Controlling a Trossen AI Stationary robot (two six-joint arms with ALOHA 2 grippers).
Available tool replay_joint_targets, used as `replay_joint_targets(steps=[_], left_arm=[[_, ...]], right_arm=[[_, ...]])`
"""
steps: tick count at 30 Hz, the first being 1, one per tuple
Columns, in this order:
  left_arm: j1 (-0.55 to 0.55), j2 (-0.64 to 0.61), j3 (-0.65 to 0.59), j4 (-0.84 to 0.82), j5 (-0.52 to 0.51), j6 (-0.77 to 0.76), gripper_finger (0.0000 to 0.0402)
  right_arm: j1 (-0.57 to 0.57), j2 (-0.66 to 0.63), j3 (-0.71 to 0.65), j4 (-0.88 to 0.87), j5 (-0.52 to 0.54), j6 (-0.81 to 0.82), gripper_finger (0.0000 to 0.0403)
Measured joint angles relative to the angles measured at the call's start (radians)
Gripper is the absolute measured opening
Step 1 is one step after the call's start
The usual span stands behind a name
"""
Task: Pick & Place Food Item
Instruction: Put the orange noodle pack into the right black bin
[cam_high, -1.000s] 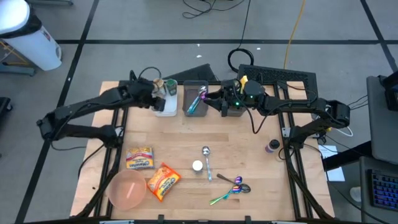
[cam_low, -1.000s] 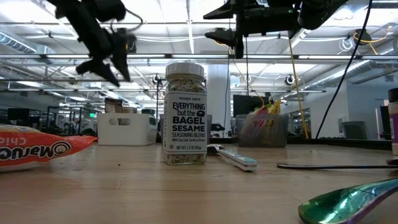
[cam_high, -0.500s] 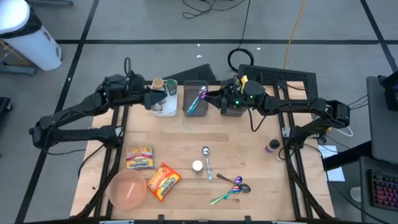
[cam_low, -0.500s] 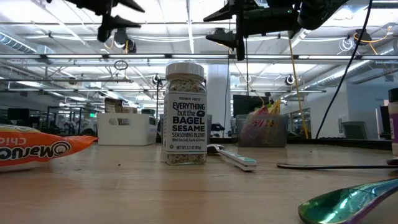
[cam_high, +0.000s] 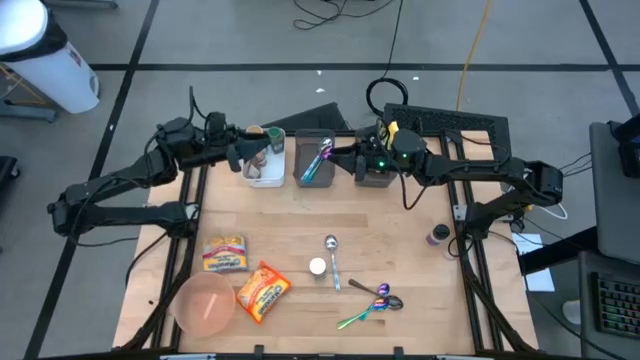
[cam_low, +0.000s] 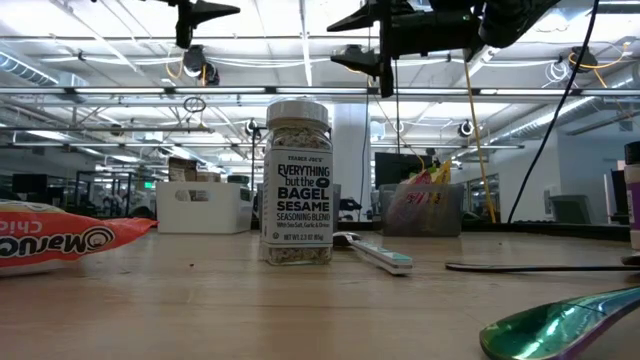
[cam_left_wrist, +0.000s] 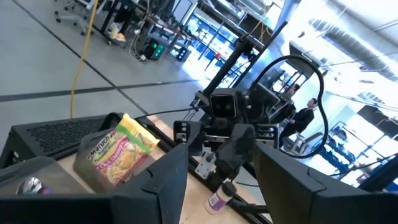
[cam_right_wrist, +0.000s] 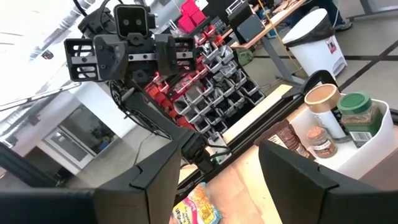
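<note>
The biggest risk is the two arms themselves: both are up at the far edge of the surface, facing each other across the row of bins. The left gripper (cam_high: 248, 158) hangs over the white bin (cam_high: 268, 180) and the right gripper (cam_high: 345, 160) is above the gap between the grey bin (cam_high: 312, 172) and the dark bin (cam_high: 378, 180). If both swing inward at once they could clash. Each gripper is parted about halfway and holds nothing, so no food item is in hand yet. The likely candidates lie well away on the near half: a yellow packet (cam_high: 225, 253), an orange packet (cam_high: 263, 290) just beside the pink bowl (cam_high: 188, 298), and the seasoning jar (cam_high: 317, 266) standing upright near the middle. A careless descent from where the left gripper is could catch the white bin's rim or the jars in it and tip them. The packets are plump, so a gripper this narrow may pinch only film and let it slide. The jar would topple if nudged off-centre, and it stands close beside a spoon (cam_high: 333, 250), which a finger could snag. The coloured spoons (cam_high: 375, 300) matter least.
</note>
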Motion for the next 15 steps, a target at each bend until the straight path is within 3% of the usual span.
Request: replay_joint_targets(steps=[15], left_arm=[[0.000, 0.000, 0.000, 0.000, 0.000, -0.002, 0.0189]], right_arm=[[0.000, 0.000, 0.000, 0.001, -0.001, 0.010, 0.0210]])
